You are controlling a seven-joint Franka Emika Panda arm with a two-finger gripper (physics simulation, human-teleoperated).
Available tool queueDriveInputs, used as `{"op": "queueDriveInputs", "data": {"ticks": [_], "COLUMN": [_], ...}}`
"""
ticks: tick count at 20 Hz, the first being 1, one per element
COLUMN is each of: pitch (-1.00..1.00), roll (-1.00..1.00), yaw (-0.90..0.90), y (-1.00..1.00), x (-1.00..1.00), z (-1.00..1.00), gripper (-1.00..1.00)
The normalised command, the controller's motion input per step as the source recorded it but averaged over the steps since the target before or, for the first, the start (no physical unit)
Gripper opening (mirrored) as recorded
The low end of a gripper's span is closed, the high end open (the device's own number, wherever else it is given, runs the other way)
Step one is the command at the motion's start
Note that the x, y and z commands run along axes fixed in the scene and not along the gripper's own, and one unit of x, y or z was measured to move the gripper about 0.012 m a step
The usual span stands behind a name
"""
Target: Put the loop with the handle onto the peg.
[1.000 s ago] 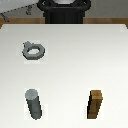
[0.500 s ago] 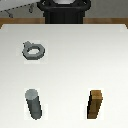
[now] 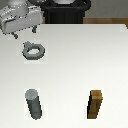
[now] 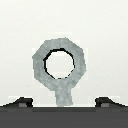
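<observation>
Grey loop with the handle (image 3: 34,50) lies ungrasped on the table (image 3: 75,65), the gripper (image 3: 24,35) spread above it, next descending onto its tab before carrying to the peg (image 3: 34,103).

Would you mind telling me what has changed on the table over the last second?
The gripper has come into the exterior view from the top left and now hangs open just above the ring, not yet holding it. The ring, the peg and the wooden block have not moved.
</observation>
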Motion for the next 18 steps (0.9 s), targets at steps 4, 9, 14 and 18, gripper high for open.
{"op": "queueDriveInputs", "data": {"ticks": [4,9,14,18], "pitch": [0.00,0.00,0.00,0.00], "roll": [0.00,0.00,0.00,0.00], "yaw": [0.00,0.00,0.00,0.00], "y": [0.00,-0.20,0.00,0.00], "x": [0.00,0.00,0.20,0.50], "z": [0.00,-0.40,0.00,0.00], "gripper": [1.00,1.00,1.00,1.00]}}
